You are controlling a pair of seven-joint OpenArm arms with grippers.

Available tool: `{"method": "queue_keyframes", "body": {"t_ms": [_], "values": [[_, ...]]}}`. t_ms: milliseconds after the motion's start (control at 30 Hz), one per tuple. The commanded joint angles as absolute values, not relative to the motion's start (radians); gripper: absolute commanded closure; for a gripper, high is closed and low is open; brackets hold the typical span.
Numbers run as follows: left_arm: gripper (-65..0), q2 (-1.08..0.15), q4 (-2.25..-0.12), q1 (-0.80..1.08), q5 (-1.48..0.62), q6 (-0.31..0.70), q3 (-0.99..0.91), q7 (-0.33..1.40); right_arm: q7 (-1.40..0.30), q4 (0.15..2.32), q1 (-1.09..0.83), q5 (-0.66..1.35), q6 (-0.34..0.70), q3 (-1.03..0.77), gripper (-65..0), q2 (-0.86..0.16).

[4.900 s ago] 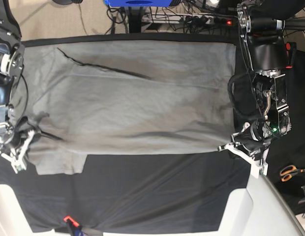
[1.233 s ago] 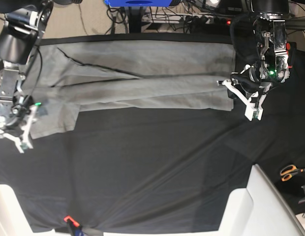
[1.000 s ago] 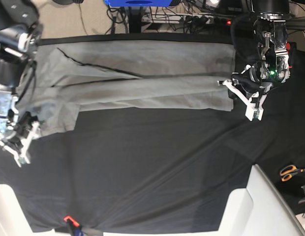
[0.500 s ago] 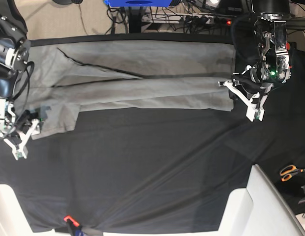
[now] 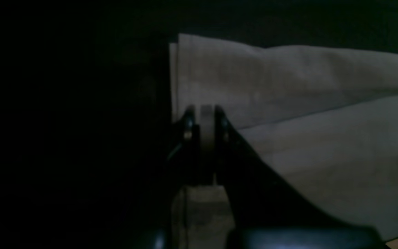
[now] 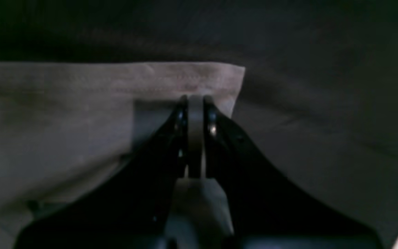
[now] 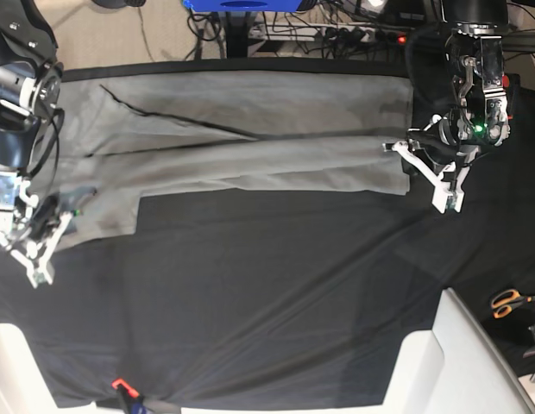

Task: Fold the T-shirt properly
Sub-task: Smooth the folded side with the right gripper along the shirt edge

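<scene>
The grey T-shirt [image 7: 242, 138] lies folded lengthwise on the black-covered counter [image 7: 267, 302], stretched between the two pincers, the left pincer [image 5: 204, 116] clamped on its hem edge and the right pincer [image 6: 195, 103] pressed together over the sleeve corner, though whether it grips cloth is unclear.

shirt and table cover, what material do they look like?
T-shirt: soft matte grey knit, probably cotton jersey; it drapes limp, creases easily, and a stitched hem shows in the right wrist view.
Black tablecloth: thin woven fabric, slightly sheened; long shallow wrinkles run across it. Exact fibre cannot be told.
</scene>
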State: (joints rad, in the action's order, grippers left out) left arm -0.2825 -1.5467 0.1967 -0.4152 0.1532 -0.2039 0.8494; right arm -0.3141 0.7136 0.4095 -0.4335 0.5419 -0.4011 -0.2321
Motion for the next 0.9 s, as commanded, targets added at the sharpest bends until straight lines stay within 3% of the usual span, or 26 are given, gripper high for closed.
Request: {"method": "queue_keyframes", "body": {"t_ms": [0,400,633,733,867], "values": [[0.0,-0.294,-1.563,0.185,-0.418,0.151,-0.211,0.835,-0.318,0.766,0.443,-0.43,0.538,-0.4,0.0,-0.251],[0.0,-0.294,-1.564,0.147,-0.418,0.151,-0.202,0.842,-0.602,1.142,0.32,-0.43,0.587,-0.4,0.0,-0.223],[0.0,-0.297,-1.563,0.143,-0.418,0.151,-0.202,0.842,-0.533,1.175,0.278,-0.423,0.587,-0.407,-1.4,-0.203],[0.0,-0.294,-1.563,0.143,-0.418,0.151,-0.2,0.842,-0.481,1.153,0.305,-0.423,0.587,-0.409,-13.7,-0.196],[0.0,-0.294,-1.563,0.15,-0.418,0.151,-0.2,0.842,-0.473,0.984,0.404,-0.423,0.587,-0.407,-39.5,-0.203]]}}
